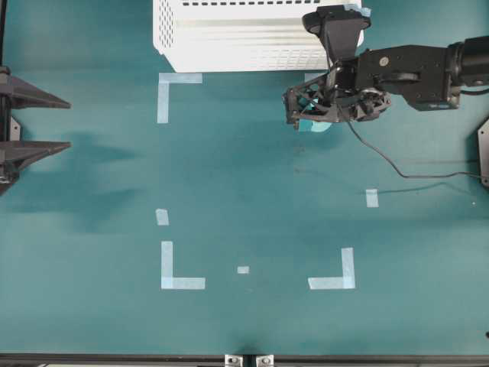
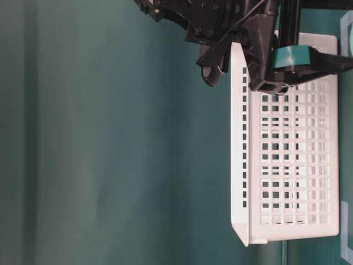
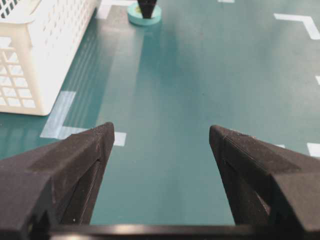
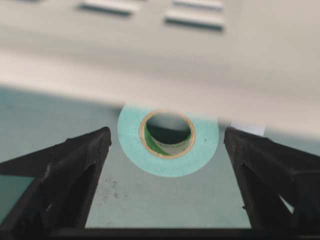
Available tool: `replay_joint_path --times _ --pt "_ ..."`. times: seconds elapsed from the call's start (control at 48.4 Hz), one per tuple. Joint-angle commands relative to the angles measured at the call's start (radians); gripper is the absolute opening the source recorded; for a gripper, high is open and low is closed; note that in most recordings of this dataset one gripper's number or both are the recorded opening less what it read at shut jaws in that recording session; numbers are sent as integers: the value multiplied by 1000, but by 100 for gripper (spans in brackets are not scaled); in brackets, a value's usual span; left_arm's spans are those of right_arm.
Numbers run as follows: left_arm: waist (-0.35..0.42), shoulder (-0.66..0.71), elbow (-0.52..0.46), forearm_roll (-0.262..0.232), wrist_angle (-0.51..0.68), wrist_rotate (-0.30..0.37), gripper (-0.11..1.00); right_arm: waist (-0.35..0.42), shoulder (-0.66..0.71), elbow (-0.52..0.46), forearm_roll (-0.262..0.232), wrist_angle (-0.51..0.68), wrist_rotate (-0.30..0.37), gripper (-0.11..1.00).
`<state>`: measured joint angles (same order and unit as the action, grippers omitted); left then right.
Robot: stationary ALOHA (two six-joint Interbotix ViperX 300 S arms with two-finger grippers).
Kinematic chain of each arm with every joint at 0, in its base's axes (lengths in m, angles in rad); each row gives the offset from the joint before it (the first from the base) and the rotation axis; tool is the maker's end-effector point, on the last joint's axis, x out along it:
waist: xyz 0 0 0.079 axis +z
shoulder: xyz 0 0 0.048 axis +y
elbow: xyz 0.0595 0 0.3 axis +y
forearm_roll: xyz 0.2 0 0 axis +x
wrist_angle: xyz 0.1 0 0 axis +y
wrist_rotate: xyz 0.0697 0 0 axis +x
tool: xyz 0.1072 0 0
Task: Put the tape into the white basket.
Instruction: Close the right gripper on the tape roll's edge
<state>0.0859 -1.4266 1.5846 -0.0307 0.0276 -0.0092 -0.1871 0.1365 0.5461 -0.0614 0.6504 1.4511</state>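
The tape (image 4: 167,166), a mint-green ring with a tan core, lies flat on the green table close to the white basket's (image 4: 150,55) wall. My right gripper (image 4: 166,132) is open, and the tape shows just beyond and between its two black fingertips, ungripped. From overhead the tape (image 1: 318,125) peeks out under the right gripper (image 1: 306,111), just below the white basket's (image 1: 237,34) right corner. At the far left edge my left gripper (image 1: 65,121) stands open and holds nothing. Its wrist view shows the tape (image 3: 135,17) far ahead and the basket (image 3: 40,50) at upper left.
Pale-blue corner marks (image 1: 179,84) (image 1: 182,269) (image 1: 334,277) and short strips (image 1: 372,198) are stuck flat on the table. A black cable (image 1: 382,162) trails from the right arm. In the table-level view the basket (image 2: 287,165) stands beside the right arm.
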Motion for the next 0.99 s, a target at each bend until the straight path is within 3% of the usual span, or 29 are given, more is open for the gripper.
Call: replay_joint_path --times 0.0,0.827,0.889,0.972 --pt "5 8 -12 2 -3 2 32 -6 -8 -23 -6 -3 0 100" --pt "5 8 -12 2 -5 0 32 -14 25 -25 -5 25 2 100" --pt "5 8 -12 2 -5 0 32 -14 23 -26 -5 32 2 97" --pt "5 6 -12 2 -5 0 32 -14 23 -26 -5 34 3 83"
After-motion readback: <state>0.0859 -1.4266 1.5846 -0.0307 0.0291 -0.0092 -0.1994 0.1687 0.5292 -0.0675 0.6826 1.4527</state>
